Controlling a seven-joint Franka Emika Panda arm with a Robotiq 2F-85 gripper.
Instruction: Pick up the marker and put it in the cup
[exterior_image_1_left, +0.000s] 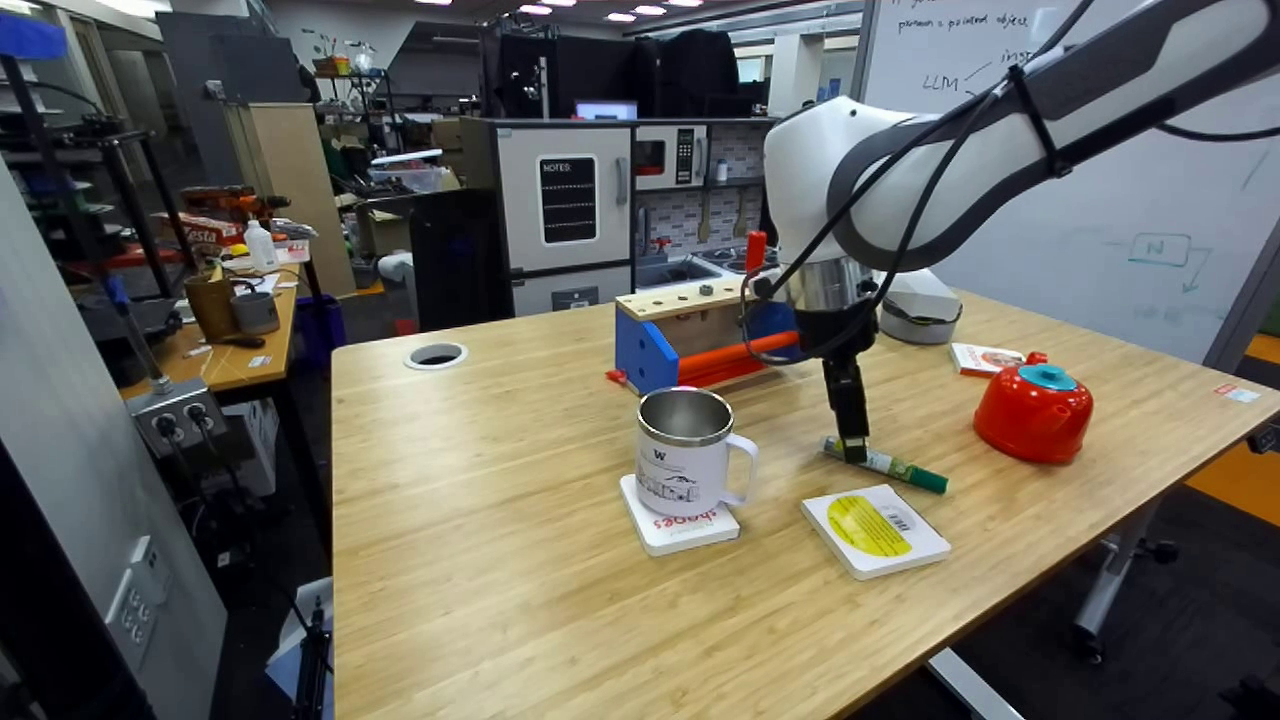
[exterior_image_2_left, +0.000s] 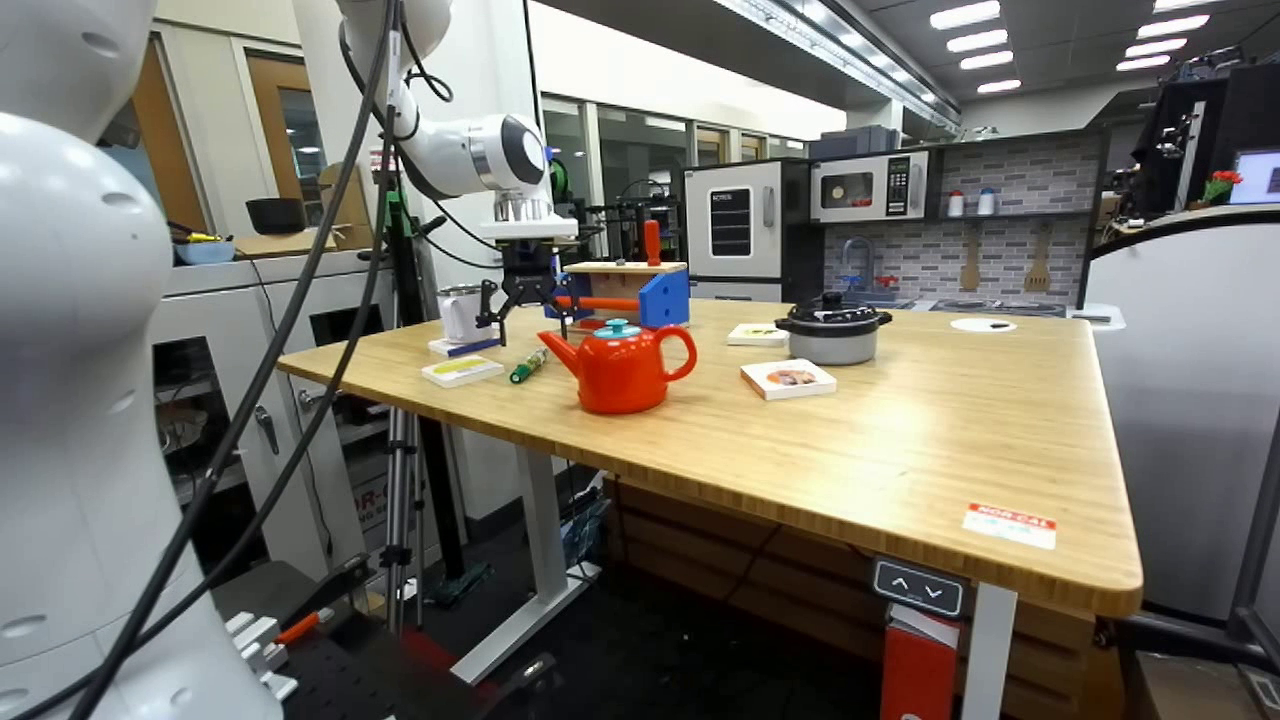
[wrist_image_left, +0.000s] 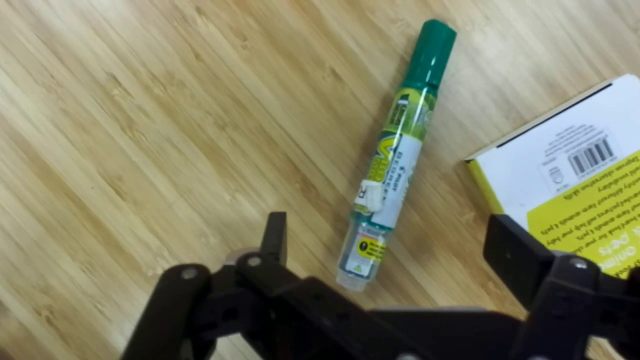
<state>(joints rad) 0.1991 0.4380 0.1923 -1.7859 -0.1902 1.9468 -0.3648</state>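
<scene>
One green marker (wrist_image_left: 395, 155) laid flat on wooden table (exterior_image_1_left: 480, 600), near yellow-patched book (exterior_image_1_left: 877, 532). Gripper (exterior_image_2_left: 533, 338) held over marker's clear end, jaws spread wide apart. White metal-rimmed cup (exterior_image_1_left: 685, 465) set upright on second book (exterior_image_1_left: 680, 535).

Marker (wrist_image_left: 397, 157) reads PILOT, cup (exterior_image_1_left: 685, 465) W, whiteboard (exterior_image_1_left: 1120, 210) LLM, panel (exterior_image_1_left: 568, 200) NOTES.

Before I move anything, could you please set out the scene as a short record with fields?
marker: green, lying on the table, not yet gripped
gripper: open; in the wrist view, table shows between it and the marker on both sides
cup: white mug with a metal rim, upright on a small white book
book with yellow oval: flat near the marker, not touching it
teapot: red, teal lid, on the table
</scene>
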